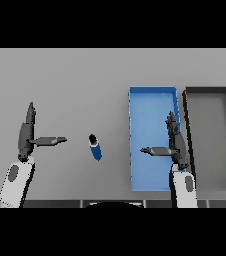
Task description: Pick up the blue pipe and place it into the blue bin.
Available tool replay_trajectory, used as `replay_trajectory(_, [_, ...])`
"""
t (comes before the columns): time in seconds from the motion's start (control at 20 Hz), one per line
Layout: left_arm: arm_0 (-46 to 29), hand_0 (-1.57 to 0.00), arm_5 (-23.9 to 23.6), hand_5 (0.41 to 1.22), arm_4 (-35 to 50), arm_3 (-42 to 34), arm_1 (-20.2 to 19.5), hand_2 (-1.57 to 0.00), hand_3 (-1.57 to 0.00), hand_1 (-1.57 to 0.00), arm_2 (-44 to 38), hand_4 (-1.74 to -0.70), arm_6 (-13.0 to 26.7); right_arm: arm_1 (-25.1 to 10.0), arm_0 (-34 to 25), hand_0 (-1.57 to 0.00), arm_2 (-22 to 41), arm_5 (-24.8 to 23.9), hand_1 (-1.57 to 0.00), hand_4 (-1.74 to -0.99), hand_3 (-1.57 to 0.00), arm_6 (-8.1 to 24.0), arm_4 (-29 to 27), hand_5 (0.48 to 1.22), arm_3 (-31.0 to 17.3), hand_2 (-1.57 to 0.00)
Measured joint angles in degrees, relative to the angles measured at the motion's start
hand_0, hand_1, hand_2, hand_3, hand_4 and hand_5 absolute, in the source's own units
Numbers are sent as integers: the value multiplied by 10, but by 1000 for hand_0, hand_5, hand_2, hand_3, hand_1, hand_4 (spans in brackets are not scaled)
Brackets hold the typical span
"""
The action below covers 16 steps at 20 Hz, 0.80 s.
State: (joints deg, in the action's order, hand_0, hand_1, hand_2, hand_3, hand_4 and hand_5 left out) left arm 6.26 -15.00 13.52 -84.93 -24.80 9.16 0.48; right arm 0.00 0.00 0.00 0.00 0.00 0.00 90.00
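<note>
Blue pipe (95, 148) lies on the grey table (75, 80), near its front edge and about midway across, a short cylinder with a dark end cap turned toward the far edge. Nothing touches it. Toward the table's left edge, the left hand (26, 136) hovers with its fingers straight and released, the thumb sticking out toward the pipe but well apart from it. On the other side, the right hand (175, 142) is likewise released, fingers straight and thumb pointing toward the pipe; it hangs over the right wall of the blue bin (134, 150). That bin runs from near the front edge back toward the middle of the table, just right of the pipe. Beside it, toward the right edge, stands a dark grey bin (210, 90), the two not quite touching.
</note>
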Motion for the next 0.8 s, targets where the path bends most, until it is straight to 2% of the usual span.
replay_trajectory(0.3, [4,1,3,605,2,6,-1,1,1,1,-3,-1186,-5,0,-4,1,-2,-2,1,-1254,1,-2,1,598,-5,1])
replay_trajectory(0.35, [-10,1,75,606,15,5,-37,1,1,1,7,-1188,-33,-34,23,1,18,15,1,-1255,1,-38,35,597,10,1])
replay_trajectory(0.4, [-14,1,120,604,24,8,-62,1,1,1,10,-1190,-42,-53,39,1,33,26,1,-1251,1,-49,56,597,27,1])
replay_trajectory(0.45, [-19,1,153,604,30,18,-74,1,1,1,12,-1189,-55,-68,46,1,39,28,1,-1249,1,-45,72,598,35,1])
replay_trajectory(0.55, [-20,1,182,603,33,20,-88,1,1,1,15,-1183,-68,-75,65,1,56,28,1,-1241,1,-37,94,594,63,1])
replay_trajectory(0.65, [-24,1,199,605,28,21,-95,1,1,1,20,-1170,-85,-79,64,1,58,32,1,-1228,1,-17,97,595,64,1])
replay_trajectory(0.7, [-29,1,212,605,29,11,-106,1,1,1,22,-1162,-96,-83,67,1,59,34,1,-1226,1,-23,98,593,68,1])
replay_trajectory(0.8, [-35,1,245,592,27,-4,-118,1,1,1,40,-1168,-95,-77,57,1,60,35,1,-1226,1,-13,94,596,60,1])
